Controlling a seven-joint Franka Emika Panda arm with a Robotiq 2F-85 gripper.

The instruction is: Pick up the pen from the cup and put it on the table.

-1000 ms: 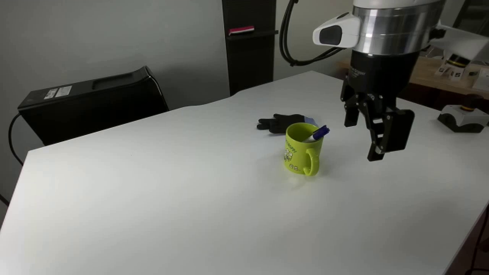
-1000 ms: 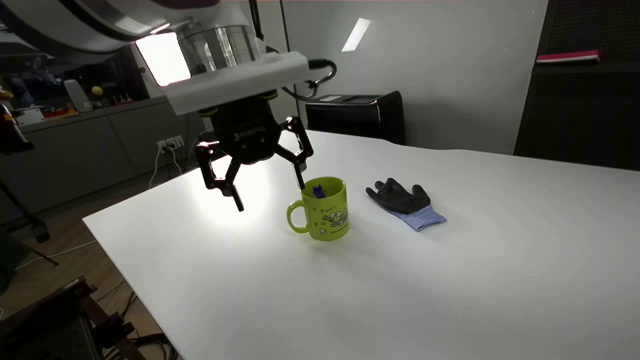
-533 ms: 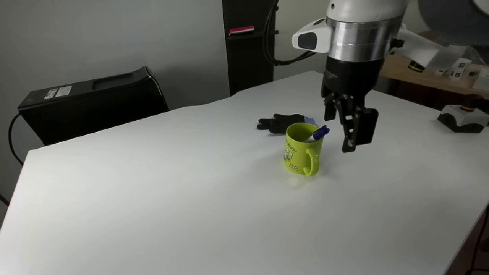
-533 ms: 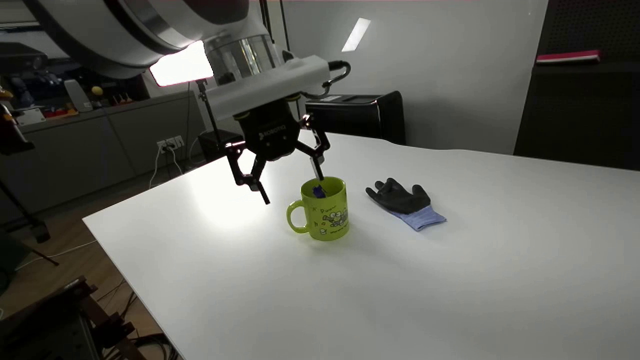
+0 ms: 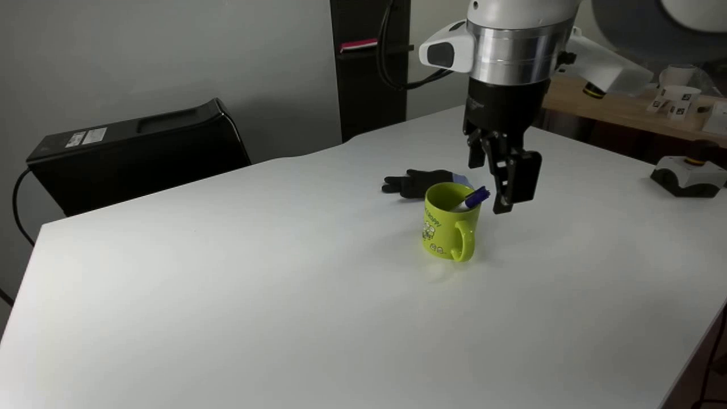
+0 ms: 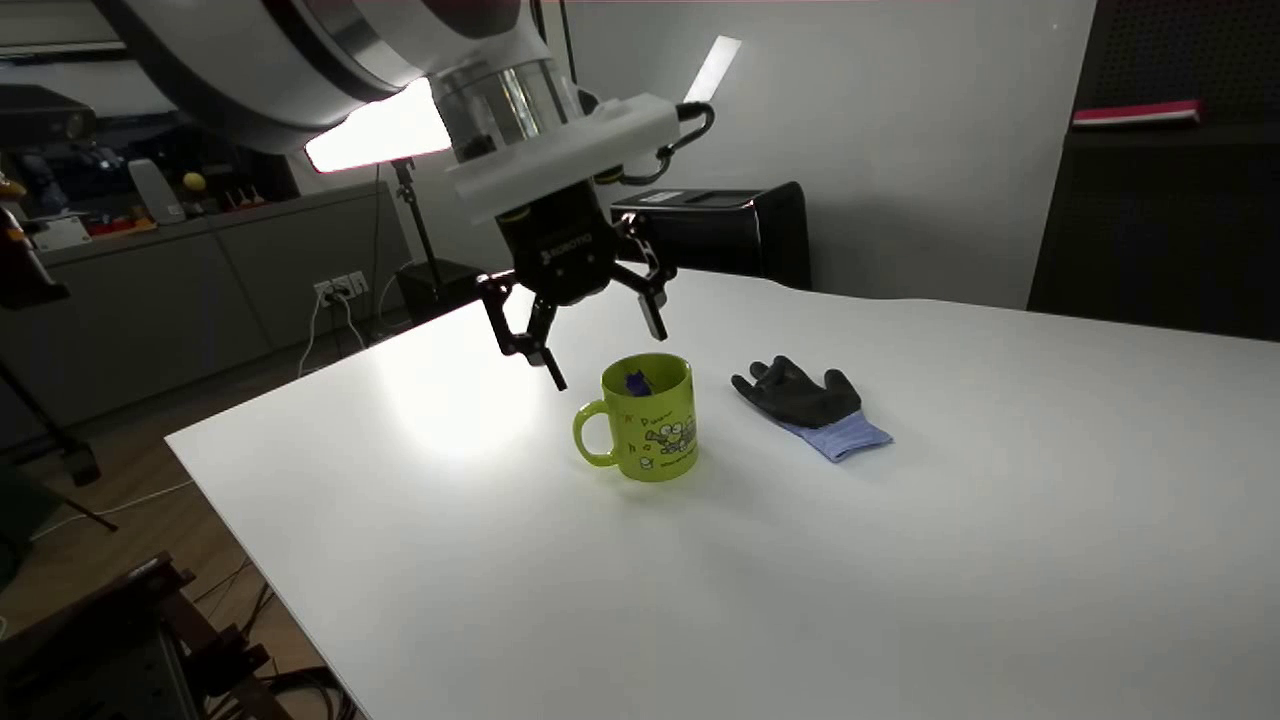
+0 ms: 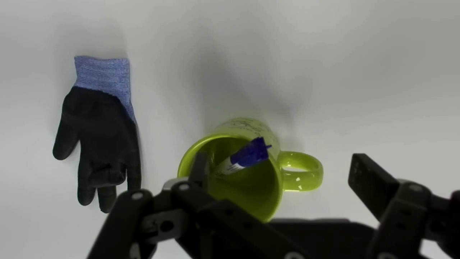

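Gripper point(image 6: 611, 363): fingers point(image 7: 372, 185) spread wide apart, holding nothing, hanging above the table point(image 5: 227, 295) with the tips downward
Pen point(image 7: 241, 158): leaning inside the mug point(image 5: 445, 227), dark blue cap point(image 5: 477, 197) uppermost and showing past the rim in an exterior view, lower end hidden
Mug: yellow-green with a cartoon print, upright on the table, its wall standing all round the pen's lower part
Handle point(image 7: 303, 182): jutting out from the mug, seen between the two fingers in the wrist view
Glove point(image 7: 102, 133): black with a blue cuff point(image 7: 102, 73), lying on the table near the mug, on the side away from the handle, not touching it
Black case point(image 5: 142, 153): beyond the table edge, well apart from the mug
Red-and-white item point(image 6: 1137, 114): against a dark panel point(image 6: 1170, 230), too small to tell what it is
Pen from the gripper: cap apart from both fingers in both exterior views; in the wrist view it lies between them, closer to the finger that covers part of the mug's rim
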